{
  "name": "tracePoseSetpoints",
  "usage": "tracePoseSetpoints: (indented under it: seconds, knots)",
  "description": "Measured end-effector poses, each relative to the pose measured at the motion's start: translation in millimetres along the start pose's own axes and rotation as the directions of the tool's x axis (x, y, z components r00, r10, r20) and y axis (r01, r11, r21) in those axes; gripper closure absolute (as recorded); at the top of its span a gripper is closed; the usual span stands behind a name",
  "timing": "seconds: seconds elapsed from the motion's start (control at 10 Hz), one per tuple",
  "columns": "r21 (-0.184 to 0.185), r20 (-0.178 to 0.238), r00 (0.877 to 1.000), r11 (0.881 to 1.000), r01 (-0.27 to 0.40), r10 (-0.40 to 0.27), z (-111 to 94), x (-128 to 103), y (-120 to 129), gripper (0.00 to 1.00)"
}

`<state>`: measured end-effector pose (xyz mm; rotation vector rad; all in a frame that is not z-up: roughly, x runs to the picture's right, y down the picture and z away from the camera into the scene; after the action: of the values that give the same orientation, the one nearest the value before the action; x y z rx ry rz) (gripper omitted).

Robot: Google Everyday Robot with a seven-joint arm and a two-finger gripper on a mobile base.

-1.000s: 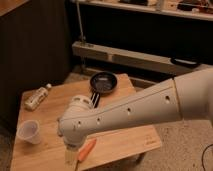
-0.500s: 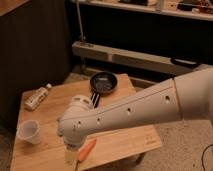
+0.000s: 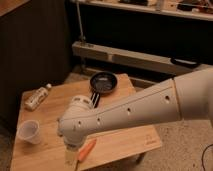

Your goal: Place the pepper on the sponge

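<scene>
The wooden worktop [image 3: 127,141] fills the lower left, and the white arm [image 3: 130,107] reaches over it. A black pan [image 3: 103,82] sits at the far edge. A bottle [image 3: 37,97] lies on its side, and a clear cup [image 3: 29,131] stands nearer. The gripper [image 3: 71,154] points down near the front edge; I cannot tell how its jaws stand. The pepper [image 3: 87,149] lies just beside it, on the side away from the cup.

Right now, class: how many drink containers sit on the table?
2: a bottle lying back left; a cup front left. The gripper hangs beside the pepper, front centre. The arm may hide more.
</scene>
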<state>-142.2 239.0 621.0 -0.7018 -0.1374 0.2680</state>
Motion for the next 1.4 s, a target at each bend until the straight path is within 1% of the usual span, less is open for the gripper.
tracePoseSetpoints:
  seconds: [0.3,0.4,0.6,0.7,0.8,1.2,1.3,1.4]
  knots:
    - [0.000,0.000,1.000,1.000,-0.003,0.003,-1,1,-1,0.20]
    - [0.020,0.008,1.000,1.000,-0.004,0.004,-6,5,-4,0.20]
    - [0.096,0.030,1.000,0.995,0.000,-0.003,-31,28,-23,0.20]
    - [0.111,0.034,0.999,0.994,0.001,-0.004,-37,33,-27,0.20]
    - [0.119,0.037,0.999,0.993,0.000,-0.005,-40,36,-28,0.20]
    - [0.117,0.038,0.999,0.993,0.004,-0.009,-40,34,-28,0.20]
    - [0.116,0.042,0.999,0.993,0.014,-0.018,-39,36,-31,0.20]
    - [0.127,0.068,0.996,0.991,0.053,-0.062,-40,41,-37,0.20]
